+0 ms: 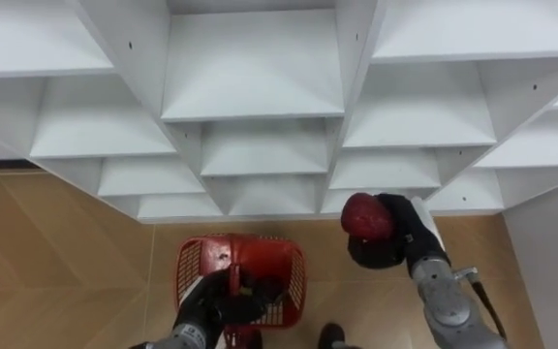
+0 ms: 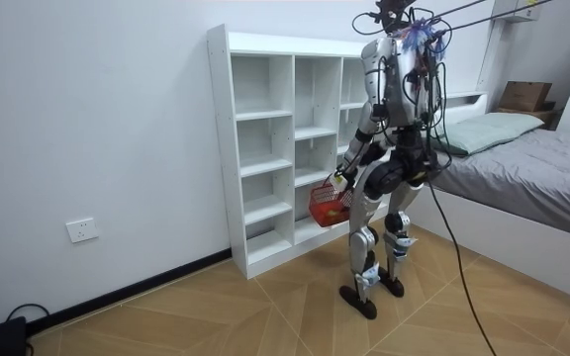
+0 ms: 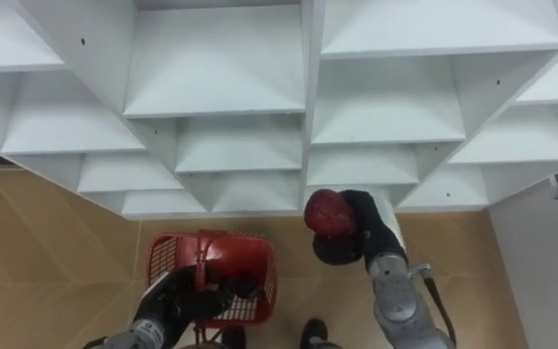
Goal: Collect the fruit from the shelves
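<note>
The left hand (image 1: pixel 209 308) has its fingers curled round the handle of the red basket (image 1: pixel 284 267), held low before the white closet (image 1: pixel 252 73). Right of the basket, the right hand (image 1: pixel 400 233) wraps its fingers round 1 dark red fruit (image 1: pixel 364 215), in front of the lowest shelves

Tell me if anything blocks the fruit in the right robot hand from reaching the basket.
Nothing visible does. The red fruit in the right robot hand hangs beside the red basket gripped by the left robot hand; just floor shows between them.
</note>
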{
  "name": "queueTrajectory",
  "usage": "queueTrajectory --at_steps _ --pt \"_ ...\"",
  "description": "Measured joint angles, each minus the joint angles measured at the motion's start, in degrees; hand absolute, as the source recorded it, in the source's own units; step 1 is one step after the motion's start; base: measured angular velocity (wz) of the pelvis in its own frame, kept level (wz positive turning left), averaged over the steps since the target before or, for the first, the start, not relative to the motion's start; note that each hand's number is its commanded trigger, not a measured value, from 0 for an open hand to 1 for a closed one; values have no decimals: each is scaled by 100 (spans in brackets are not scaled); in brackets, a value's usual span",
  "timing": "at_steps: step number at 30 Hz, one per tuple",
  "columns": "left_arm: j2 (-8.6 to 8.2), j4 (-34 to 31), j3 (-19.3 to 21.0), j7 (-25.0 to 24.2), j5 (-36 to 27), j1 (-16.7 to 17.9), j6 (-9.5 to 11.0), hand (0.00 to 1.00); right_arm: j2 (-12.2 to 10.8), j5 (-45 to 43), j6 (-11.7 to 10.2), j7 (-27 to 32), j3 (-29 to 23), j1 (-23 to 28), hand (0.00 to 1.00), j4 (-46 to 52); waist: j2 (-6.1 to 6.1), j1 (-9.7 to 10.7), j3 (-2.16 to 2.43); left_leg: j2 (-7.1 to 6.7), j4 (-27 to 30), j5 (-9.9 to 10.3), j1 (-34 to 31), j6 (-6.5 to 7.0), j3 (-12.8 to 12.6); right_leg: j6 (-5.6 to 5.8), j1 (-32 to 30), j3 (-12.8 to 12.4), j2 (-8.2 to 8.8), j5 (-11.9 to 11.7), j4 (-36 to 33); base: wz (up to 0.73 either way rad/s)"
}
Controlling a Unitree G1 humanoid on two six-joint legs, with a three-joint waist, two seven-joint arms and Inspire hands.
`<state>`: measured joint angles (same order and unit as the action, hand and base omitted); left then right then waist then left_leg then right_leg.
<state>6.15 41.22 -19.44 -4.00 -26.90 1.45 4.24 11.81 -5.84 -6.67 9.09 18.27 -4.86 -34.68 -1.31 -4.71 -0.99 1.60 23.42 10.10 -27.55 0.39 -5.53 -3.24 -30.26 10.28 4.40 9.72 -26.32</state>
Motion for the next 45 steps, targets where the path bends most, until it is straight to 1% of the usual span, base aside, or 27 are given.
queueTrajectory --at_steps 3,6,11,16,21,28,34,35,36,37,38,39,45 --pt "-19 0 -1 1 2 -30 7 100 -10 -82 0 -70 87 3 100 -58 22 -24 -3 22 -8 1 -38 -2 10 -5 -10 18 -26 -16 63 0" --pt "-14 0 -100 2 -3 -84 9 100 -86 -179 0 -68 107 11 100 -60 41 -31 -1 28 -2 1 -99 -3 10 -7 -66 21 -34 -16 61 0" --pt "-50 -96 -233 -21 -3 -99 11 100 -127 -286 0 -112 389 59 100 -35 60 -14 -1 32 1 1 -141 -4 10 -9 -90 47 -28 -12 65 2" --pt "-39 -133 -383 -41 -1 -186 11 100 -128 -509 0 -232 513 59 100 -34 76 -10 -1 31 1 1 -154 -4 9 -10 -115 47 -22 -11 55 1" --pt "-36 -133 -563 -59 -1 -197 109 100 -122 -593 1 -381 559 66 100 -102 108 -16 -8 31 -3 1 -153 -4 -15 -11 -133 19 -25 -11 41 -1" --pt "-37 -137 -708 -182 -7 -215 110 100 -119 -572 2 -501 642 114 100 -297 105 -12 -10 34 22 1 -186 -4 -24 -11 -158 16 -24 -10 38 0" --pt "-24 -147 -775 -278 -60 -235 110 100 -110 -574 6 -571 707 144 100 -328 111 -20 -29 35 26 1 -190 -4 -22 -11 -166 9 -26 -10 28 0" --pt "-28 -154 -777 -304 -73 -252 111 100 -109 -574 6 -611 720 131 86 -328 119 -22 -48 36 28 2 -193 -4 -21 -11 -166 8 -27 -10 28 0" --pt "-27 -155 -777 -307 -102 -261 111 100 -108 -575 6 -624 719 126 67 -331 122 -22 -54 37 28 2 -202 -4 -14 -11 -177 7 -29 -10 28 0" --pt "-25 -155 -777 -309 -123 -262 112 100 -107 -575 6 -631 719 127 55 -331 123 -22 -55 38 28 2 -207 -4 -6 -12 -182 7 -30 -10 28 0" --pt "-23 -155 -779 -316 -158 -270 113 100 -104 -573 6 -654 720 129 2 -332 123 -17 -55 41 31 2 -218 -5 -3 -12 -189 9 -31 -11 27 0" --pt "-19 -156 -780 -331 -173 -274 114 100 -105 -573 6 -664 720 129 0 -334 123 -19 -55 43 36 3 -231 -6 -2 -13 -198 10 -33 -11 28 0" --pt "-22 -155 -768 -399 -172 -326 113 100 -106 -571 11 -727 736 107 0 -401 122 -27 -55 51 111 3 -288 -5 -32 -14 -224 3 -33 -9 8 0"
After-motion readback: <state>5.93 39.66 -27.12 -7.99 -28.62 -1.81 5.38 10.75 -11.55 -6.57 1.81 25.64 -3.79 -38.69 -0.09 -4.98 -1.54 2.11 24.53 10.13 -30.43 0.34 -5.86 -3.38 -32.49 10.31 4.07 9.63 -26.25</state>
